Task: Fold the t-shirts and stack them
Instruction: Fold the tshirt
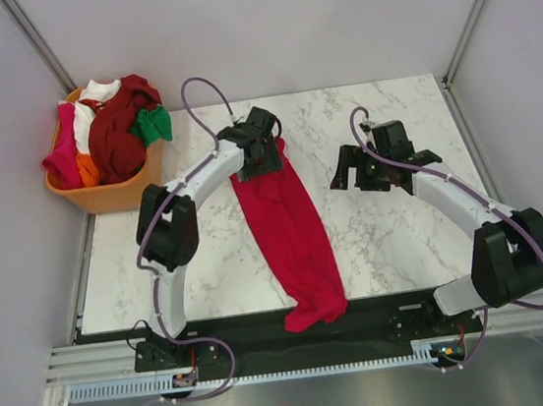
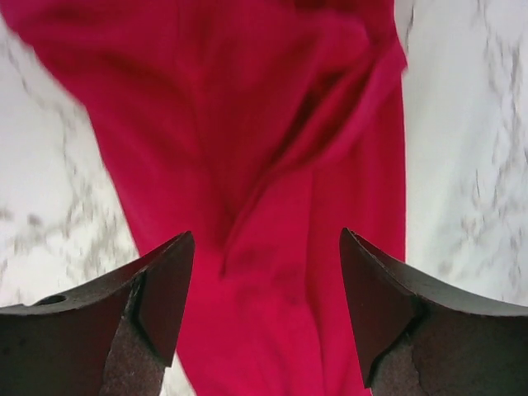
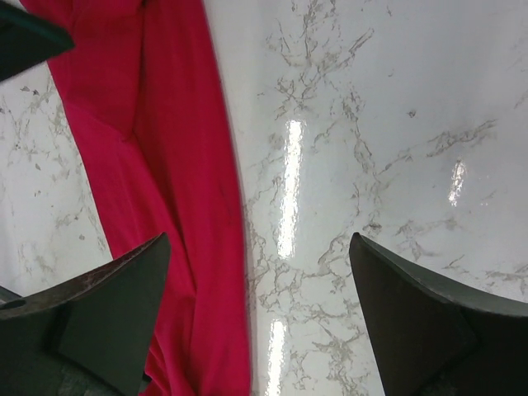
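Note:
A crimson red t-shirt (image 1: 290,230) lies in a long bunched strip down the middle of the marble table (image 1: 396,247), its lower end hanging over the near edge. My left gripper (image 1: 263,152) is open above the strip's far end; in the left wrist view the red cloth (image 2: 264,165) lies under and between the spread fingers (image 2: 165,289). My right gripper (image 1: 362,174) is open and empty over bare marble, right of the shirt. The right wrist view shows the red shirt (image 3: 165,206) at the left.
An orange plastic basket (image 1: 112,193) at the far left corner holds several more shirts: magenta (image 1: 64,149), white (image 1: 90,98), maroon (image 1: 119,132), green (image 1: 153,126). Grey walls enclose the table. A black strip runs along the near edge.

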You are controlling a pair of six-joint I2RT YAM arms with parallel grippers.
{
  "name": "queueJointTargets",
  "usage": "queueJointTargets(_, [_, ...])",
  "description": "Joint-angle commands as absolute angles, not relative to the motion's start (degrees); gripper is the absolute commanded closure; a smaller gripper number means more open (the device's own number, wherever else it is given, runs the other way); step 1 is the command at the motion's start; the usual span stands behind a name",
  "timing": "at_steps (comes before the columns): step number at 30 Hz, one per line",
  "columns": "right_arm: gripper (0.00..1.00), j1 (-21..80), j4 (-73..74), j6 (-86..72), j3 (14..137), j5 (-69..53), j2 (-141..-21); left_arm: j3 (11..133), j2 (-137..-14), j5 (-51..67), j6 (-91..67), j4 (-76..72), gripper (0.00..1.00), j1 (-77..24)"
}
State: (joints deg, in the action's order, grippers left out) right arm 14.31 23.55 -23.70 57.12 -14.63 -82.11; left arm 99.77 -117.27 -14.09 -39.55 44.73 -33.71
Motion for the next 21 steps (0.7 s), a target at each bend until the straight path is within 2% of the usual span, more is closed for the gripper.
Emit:
queueJointTargets(1, [0.02,14.41,24.78,-22.06,57.22,-13.62,-78.40,109.23,-126.87,-15.64,-33.06,45.17,0.23,-31.29])
queueJointTargets(6, [0.02,14.33,25.93,-21.88,57.48,-13.97,-76.91,119.78,-136.66,-15.30,-32.34,47.19,0.23,-29.62])
queueJointTargets(11, [0.02,14.33,26.81,-21.80,58.10,-14.76,-75.76,127.94,-144.03,-8.81,-32.35,47.55,0.24,-25.76])
queueJointTargets(14, [0.02,14.33,26.63,-22.06,57.75,-15.64,-75.59,134.27,-148.08,-4.76,-30.42,47.55,0.19,-23.91])
queueJointTargets(17, [0.02,14.41,26.37,-22.06,57.48,-15.82,-76.02,146.21,-154.58,4.27,-28.92,46.59,0.10,-21.45])
queueJointTargets(20, [0.02,14.33,25.67,-22.06,56.95,-16.43,-76.55,147.31,-157.23,11.57,-30.23,37.65,0.09,-17.94])
queueJointTargets(21, [0.02,14.41,25.49,-22.23,56.78,-16.61,-76.90,146.35,-157.58,17.26,-31.28,34.57,0.07,-16.71])
